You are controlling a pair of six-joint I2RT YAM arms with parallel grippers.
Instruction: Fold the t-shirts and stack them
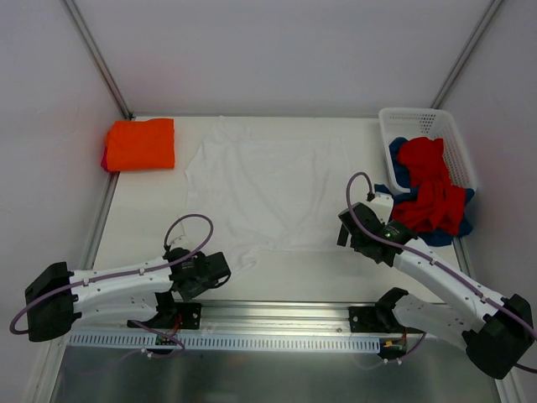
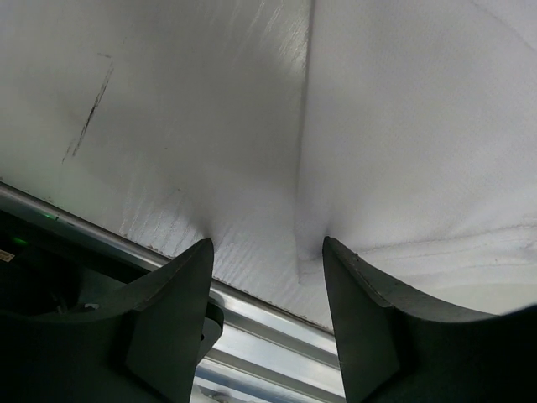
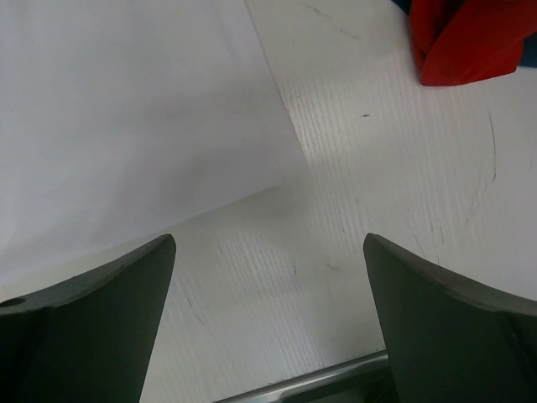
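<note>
A white t-shirt (image 1: 268, 185) lies spread flat on the middle of the table. A bright orange t-shirt (image 1: 141, 144) sits folded at the far left corner. My left gripper (image 1: 223, 267) is low at the white shirt's near left corner. In the left wrist view, the left gripper (image 2: 267, 243) has its jaws apart, with the hem corner (image 2: 306, 256) lying between them beside the right finger. My right gripper (image 1: 342, 228) stands wide open by the shirt's near right corner. In its own view the right gripper (image 3: 268, 239) spans bare table, with the white t-shirt's edge (image 3: 126, 126) just ahead.
A white perforated basket (image 1: 457, 143) stands at the far right, with a red t-shirt (image 1: 428, 189) and a blue one (image 1: 440, 238) spilling over its near side onto the table. The red cloth (image 3: 470, 42) shows ahead of the right gripper. A metal rail (image 1: 277, 315) runs along the near edge.
</note>
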